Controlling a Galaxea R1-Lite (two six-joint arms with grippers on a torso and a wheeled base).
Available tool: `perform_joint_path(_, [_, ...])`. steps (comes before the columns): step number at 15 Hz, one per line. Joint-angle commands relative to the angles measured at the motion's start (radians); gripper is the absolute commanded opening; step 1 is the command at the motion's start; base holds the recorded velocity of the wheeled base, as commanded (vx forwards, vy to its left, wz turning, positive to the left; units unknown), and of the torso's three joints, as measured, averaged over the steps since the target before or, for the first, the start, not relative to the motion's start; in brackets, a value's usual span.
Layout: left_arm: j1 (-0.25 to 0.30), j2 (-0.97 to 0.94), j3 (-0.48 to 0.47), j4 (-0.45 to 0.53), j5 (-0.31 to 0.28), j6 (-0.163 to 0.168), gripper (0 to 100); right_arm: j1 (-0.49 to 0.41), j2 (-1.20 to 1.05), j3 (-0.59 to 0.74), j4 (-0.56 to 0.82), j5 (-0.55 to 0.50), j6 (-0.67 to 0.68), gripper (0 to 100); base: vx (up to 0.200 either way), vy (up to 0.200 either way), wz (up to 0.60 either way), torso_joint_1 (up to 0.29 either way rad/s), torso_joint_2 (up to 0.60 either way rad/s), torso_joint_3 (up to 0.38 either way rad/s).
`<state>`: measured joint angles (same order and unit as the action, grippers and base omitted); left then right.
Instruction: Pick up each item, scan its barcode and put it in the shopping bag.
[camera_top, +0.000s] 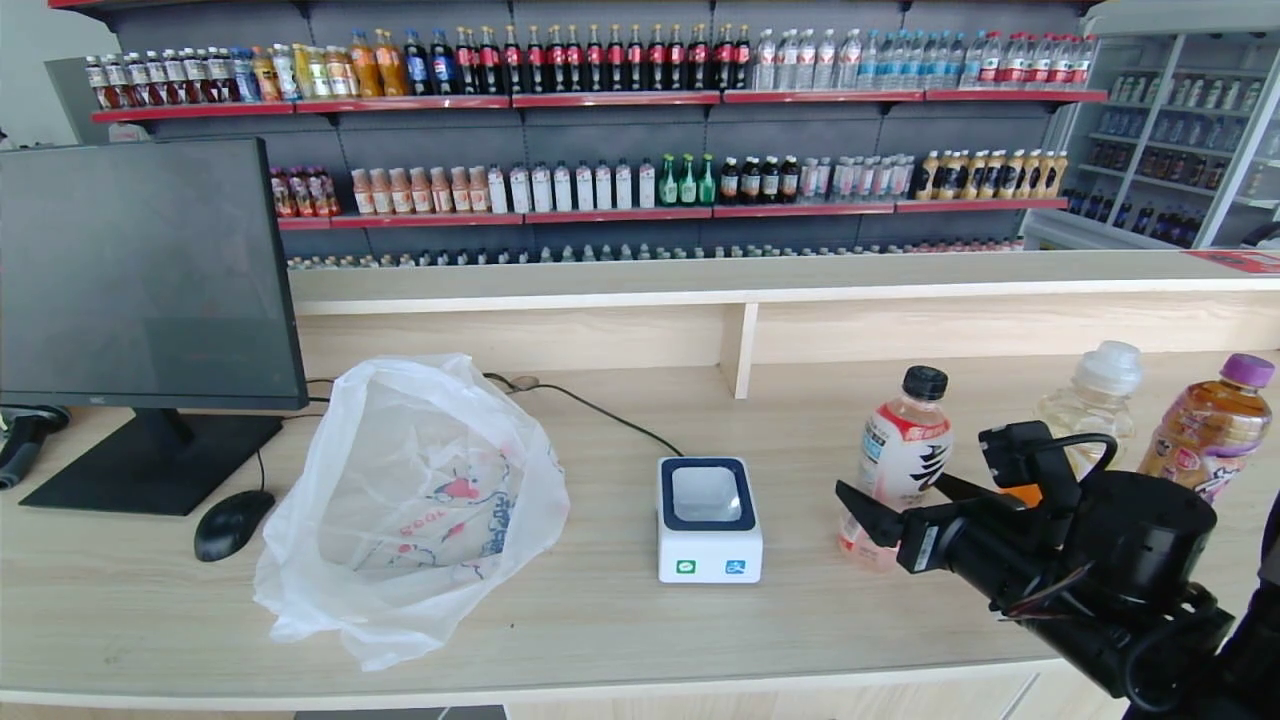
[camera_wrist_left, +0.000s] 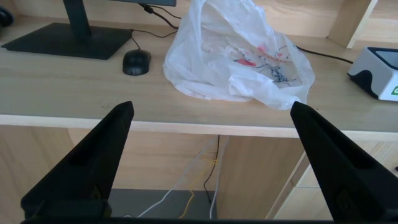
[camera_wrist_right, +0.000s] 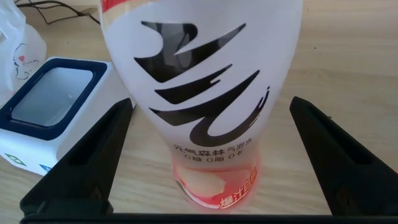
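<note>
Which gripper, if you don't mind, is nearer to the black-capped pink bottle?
Right. The right gripper is open around the bottle, a finger on either side; the left gripper hangs off the counter's front edge, before the shopping bag.

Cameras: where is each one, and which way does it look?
Head view: on the head, looking down at counter, bag, scanner, pink bottle; right arm shows.
Left wrist view: on the left wrist, before the counter's edge, facing the bag; open left end effector shows.
Right wrist view: on the right wrist, facing the pink bottle; open right end effector shows.
All three see the scanner.
</note>
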<state>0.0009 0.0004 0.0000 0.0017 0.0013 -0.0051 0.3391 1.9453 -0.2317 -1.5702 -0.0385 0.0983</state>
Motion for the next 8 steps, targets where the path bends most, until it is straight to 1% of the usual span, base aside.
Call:
perform_joint_path(1, [-0.001, 0.001, 0.000, 0.000, 0.000, 0.001, 100, 0.000, 0.012, -0.011, -0.001, 0.000, 0.000, 100, 0.000, 0.000, 0.00, 0.000, 0.00, 0.000])
perform_joint_path(4, [0.001, 0.001, 0.000, 0.000, 0.000, -0.001, 100, 0.001, 0.035, -0.055, -0.001, -0.001, 0.000, 100, 0.000, 0.000, 0.00, 0.000, 0.00, 0.000])
perform_joint_path(8, [0.001, 0.001, 0.000, 0.000, 0.000, -0.001, 100, 0.001, 0.047, -0.058, -0.001, -0.001, -0.005, 100, 0.000, 0.000, 0.00, 0.000, 0.00, 0.000])
